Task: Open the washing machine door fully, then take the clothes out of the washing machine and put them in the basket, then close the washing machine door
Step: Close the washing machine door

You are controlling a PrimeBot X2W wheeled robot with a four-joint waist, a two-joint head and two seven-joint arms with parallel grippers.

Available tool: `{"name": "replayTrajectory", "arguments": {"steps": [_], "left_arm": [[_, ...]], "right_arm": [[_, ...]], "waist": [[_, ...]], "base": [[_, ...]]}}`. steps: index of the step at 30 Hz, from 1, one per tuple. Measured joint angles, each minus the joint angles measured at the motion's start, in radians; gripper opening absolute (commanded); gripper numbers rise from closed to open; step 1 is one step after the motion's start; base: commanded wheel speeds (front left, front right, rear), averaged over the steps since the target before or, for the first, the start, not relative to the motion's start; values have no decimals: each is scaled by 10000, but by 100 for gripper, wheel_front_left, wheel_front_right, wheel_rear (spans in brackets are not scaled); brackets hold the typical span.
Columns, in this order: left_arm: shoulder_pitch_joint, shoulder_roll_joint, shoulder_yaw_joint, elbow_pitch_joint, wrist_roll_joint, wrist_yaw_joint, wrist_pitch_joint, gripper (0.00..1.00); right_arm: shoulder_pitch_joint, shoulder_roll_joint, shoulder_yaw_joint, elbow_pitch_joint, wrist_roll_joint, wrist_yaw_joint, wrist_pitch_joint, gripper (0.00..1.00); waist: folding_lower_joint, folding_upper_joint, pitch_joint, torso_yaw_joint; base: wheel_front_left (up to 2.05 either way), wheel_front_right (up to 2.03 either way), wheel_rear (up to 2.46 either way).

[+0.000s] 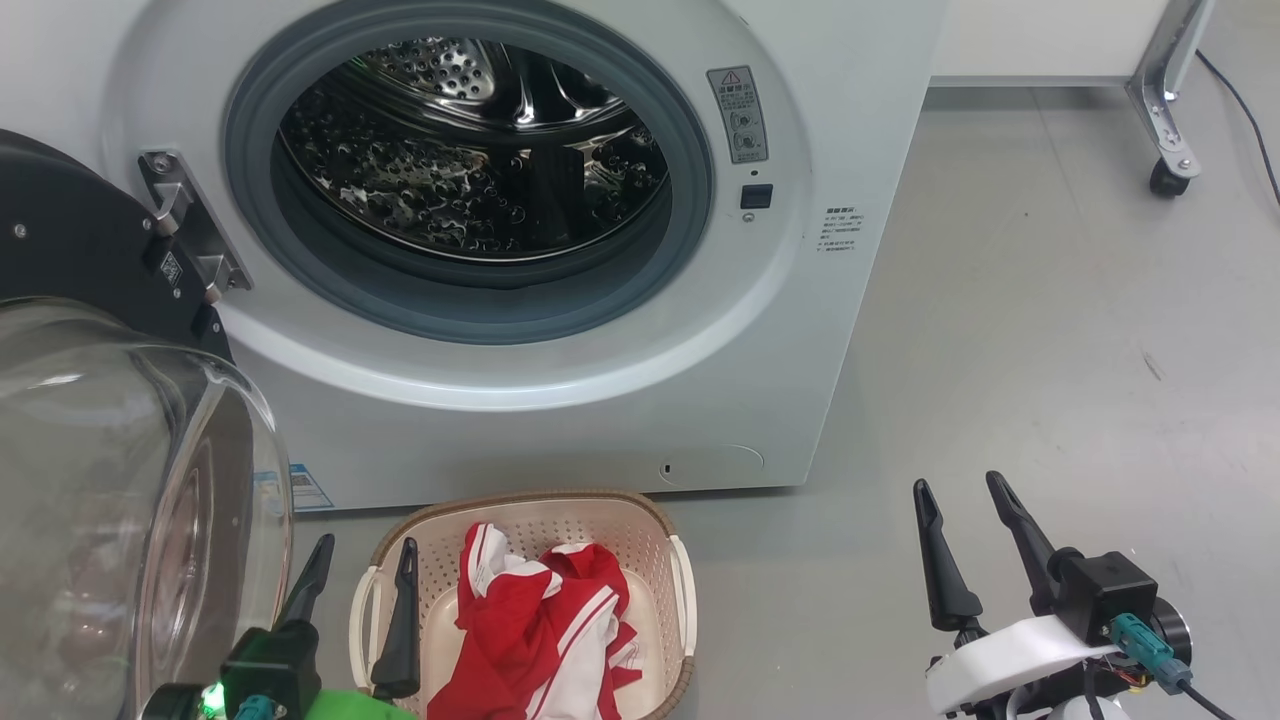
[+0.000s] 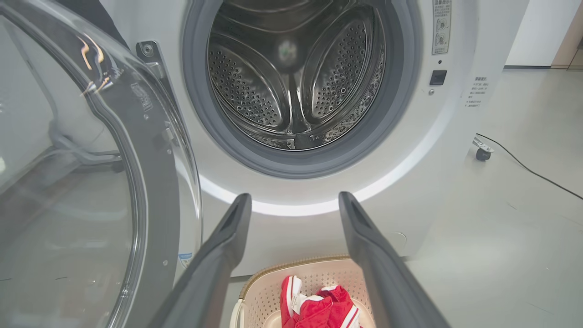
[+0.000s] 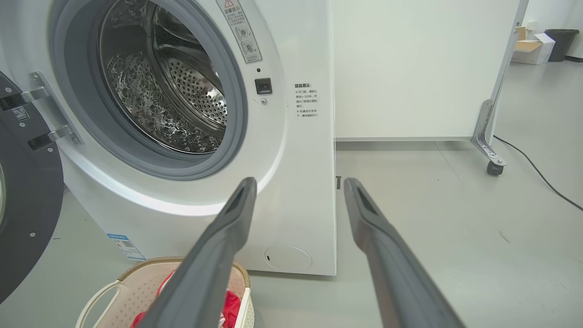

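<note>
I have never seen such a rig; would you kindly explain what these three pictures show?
It is a wheeled robot with two arms. One picture looks down from its head; the others look from each wrist along that arm's dark fingers. Before it stands a washing machine, door swung open at the left, drum apparently empty. A basket on the floor holds red-and-white clothes. Both pairs of jaws stand open, holding nothing.

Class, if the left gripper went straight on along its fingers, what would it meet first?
Probably the washing machine, on its white front just below the drum opening; the left gripper points over the basket. Depth is unclear.
</note>
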Motion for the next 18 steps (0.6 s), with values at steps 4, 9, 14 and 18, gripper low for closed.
{"name": "replayTrajectory", "arguments": {"steps": [4, 9, 14, 18], "left_arm": [[12, 0, 4, -113, 151, 13, 50, 100], [25, 6, 36, -270, 234, 15, 88, 100], [25, 13, 44, -391, 238, 15, 174, 100], [26, 13, 56, -464, 247, 73, 201, 100]], "right_arm": [[1, 2, 8, -2, 0, 0, 0, 100], [1, 6, 52, -61, 2, 0, 0, 100], [1, 6, 50, -71, 6, -2, 0, 100], [0, 6, 46, -96, 6, -2, 0, 100]], "waist": [[0, 0, -15, -5], [0, 0, 32, -29], [0, 0, 89, -48], [0, 0, 134, -52]], "base": [[-13, 18, -5], [-33, 37, -5], [-52, 57, -5], [-67, 73, -6]]}}
